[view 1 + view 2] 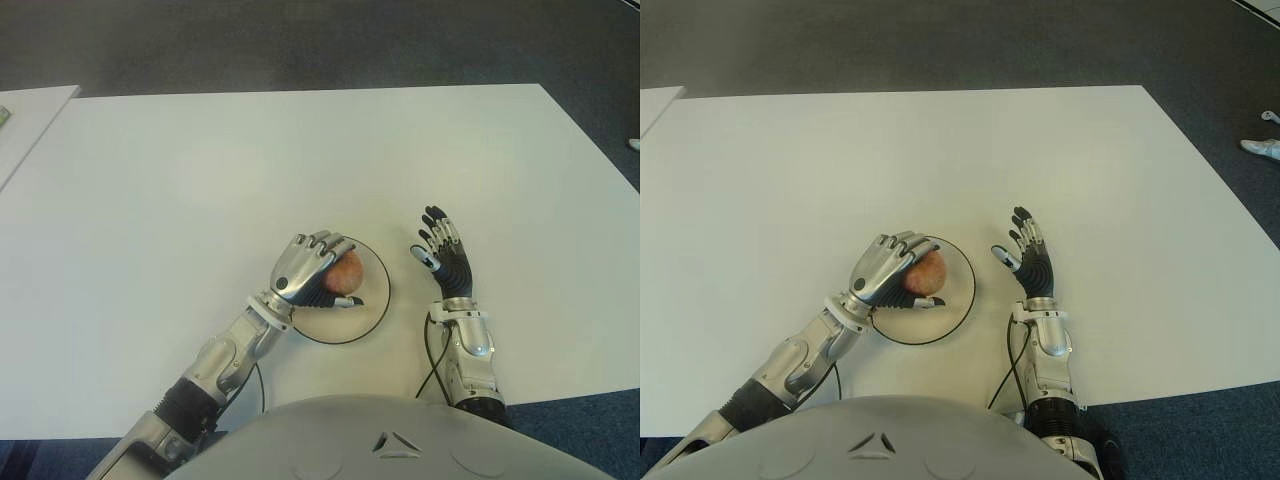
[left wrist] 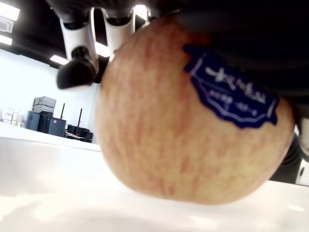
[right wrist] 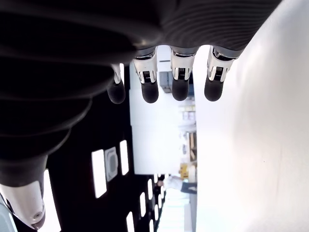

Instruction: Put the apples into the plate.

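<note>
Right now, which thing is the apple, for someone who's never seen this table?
On the white table, find the round black-rimmed plate near the front edge. The apple sits over it in the left hand, reddish-yellow with a dark blue sticker.

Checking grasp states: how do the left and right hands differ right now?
The left hand is curled around the apple; the right hand holds nothing. The left hand is over the plate; the right hand shows beside it, on its right, fingers spread. Both are over the white table.
</note>
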Robot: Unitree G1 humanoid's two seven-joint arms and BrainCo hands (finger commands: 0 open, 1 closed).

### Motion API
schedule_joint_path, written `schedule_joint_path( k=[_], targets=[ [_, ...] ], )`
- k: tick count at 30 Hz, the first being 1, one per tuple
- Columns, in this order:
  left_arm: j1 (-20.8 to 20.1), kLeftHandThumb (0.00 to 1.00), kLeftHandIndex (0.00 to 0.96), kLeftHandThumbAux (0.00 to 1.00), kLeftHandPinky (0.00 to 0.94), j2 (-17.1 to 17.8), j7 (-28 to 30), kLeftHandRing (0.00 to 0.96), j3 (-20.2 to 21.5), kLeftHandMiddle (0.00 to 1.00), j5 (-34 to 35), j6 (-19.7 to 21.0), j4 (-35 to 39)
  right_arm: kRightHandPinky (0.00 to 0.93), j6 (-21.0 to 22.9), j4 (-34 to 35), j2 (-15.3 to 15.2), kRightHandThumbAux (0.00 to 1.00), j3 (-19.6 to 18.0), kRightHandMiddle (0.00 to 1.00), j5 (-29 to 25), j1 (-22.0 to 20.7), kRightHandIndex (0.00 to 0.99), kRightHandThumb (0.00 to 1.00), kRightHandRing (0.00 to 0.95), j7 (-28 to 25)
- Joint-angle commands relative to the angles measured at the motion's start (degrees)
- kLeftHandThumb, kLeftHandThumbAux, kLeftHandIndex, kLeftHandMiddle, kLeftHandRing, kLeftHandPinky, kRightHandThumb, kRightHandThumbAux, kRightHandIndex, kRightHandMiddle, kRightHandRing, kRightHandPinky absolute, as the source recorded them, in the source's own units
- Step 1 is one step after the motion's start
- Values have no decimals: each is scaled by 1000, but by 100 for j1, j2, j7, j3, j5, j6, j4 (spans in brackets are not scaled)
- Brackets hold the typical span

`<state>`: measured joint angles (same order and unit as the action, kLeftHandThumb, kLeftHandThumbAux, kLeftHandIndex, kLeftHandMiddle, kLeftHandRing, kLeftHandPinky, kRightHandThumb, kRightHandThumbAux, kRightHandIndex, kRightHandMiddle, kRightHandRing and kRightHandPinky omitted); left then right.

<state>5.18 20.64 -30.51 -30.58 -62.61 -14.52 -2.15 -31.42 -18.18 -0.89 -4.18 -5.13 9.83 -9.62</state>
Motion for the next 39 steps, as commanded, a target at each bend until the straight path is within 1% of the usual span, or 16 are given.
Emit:
schedule_joint_path(
  k=[1, 13, 19, 27, 30, 32, 35, 37, 39],
  targets=[
    [-96, 853, 401, 664, 821, -2, -138, 822, -37, 530, -73, 55, -219, 10, 156, -248, 184, 635, 27, 0, -200, 303, 22, 91, 0, -33],
    [-193, 854, 402, 664, 818, 67, -217, 819, -83, 531, -6, -2, -471, 13, 160, -171, 205, 643, 44, 0, -159, 356, 26, 84, 0, 45],
    [-166, 854, 401, 664, 816, 130, -14, 816, -68, 531, 43, 25, -403, 10, 150, -169, 196, 648, 56, 0, -169, 360, 22, 85, 0, 22],
    [-100, 854, 401, 664, 804, 153, 85, 810, -22, 530, 123, 60, -259, 8, 182, -147, 196, 653, 67, 0, -162, 371, 20, 86, 0, 35],
    [-47, 854, 413, 661, 748, 157, 307, 769, 29, 527, 339, 15, -164, 10, 189, -123, 203, 650, 77, 0, -155, 376, 23, 86, 0, 42],
    [-14, 848, 430, 659, 677, 193, 435, 716, 54, 506, 444, -19, -95, 13, 206, -109, 206, 650, 84, 0, -150, 375, 23, 87, 0, 45],
    [25, 842, 436, 659, 623, 264, 516, 678, 70, 495, 414, 1, 21, 13, 220, -116, 209, 652, 82, 0, -156, 369, 24, 88, 0, 36],
    [65, 772, 430, 675, 613, 307, 557, 670, 85, 591, 351, 37, 145, 12, 213, -127, 209, 653, 78, 0, -163, 367, 24, 88, 0, 26],
    [106, 734, 427, 685, 594, 365, 635, 655, 111, 632, 270, 86, 333, 10, 190, -163, 214, 653, 76, 0, -155, 346, 24, 88, 0, 28]
  ],
)
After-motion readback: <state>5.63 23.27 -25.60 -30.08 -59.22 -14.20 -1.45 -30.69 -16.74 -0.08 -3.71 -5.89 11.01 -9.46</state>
